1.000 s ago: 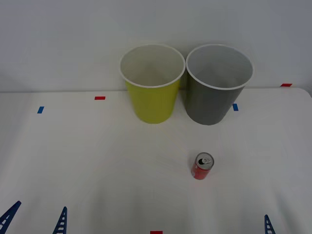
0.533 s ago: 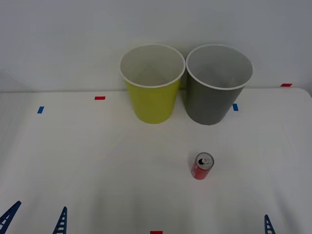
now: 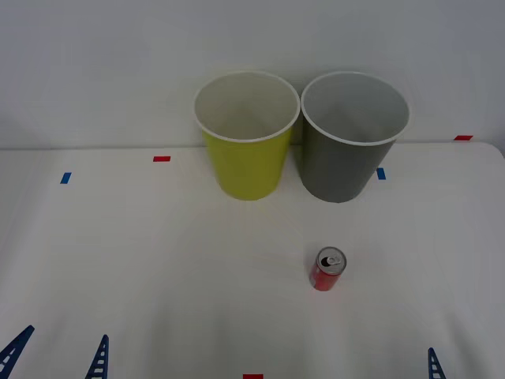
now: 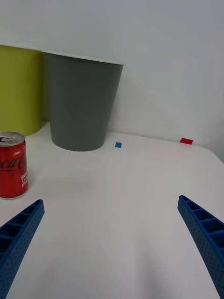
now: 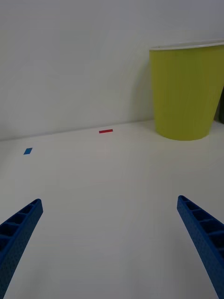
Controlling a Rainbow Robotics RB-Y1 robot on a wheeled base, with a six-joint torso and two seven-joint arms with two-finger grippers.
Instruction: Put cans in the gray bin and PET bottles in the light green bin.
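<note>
Both grippers spread wide and empty, well above the white tabletop (image 3: 142, 260).
A red can (image 3: 327, 270), its label apparently "Coca-Cola", stands upright ahead and well to the left of the right gripper (image 4: 109, 243), before the gray bin (image 3: 353, 138); the light green bin (image 3: 246, 136) lies beyond the left gripper (image 5: 109, 243).

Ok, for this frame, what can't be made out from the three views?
- Green bin and gray bin: their floors, front view; the near walls hide them.
- Can: whether anything is left inside, front view; the opening is too small. Its label is cut off, right wrist view, by the picture edge.
- Right gripper and left gripper: everything behind the open jaws is cut off by the picture edge, wrist views.
</note>
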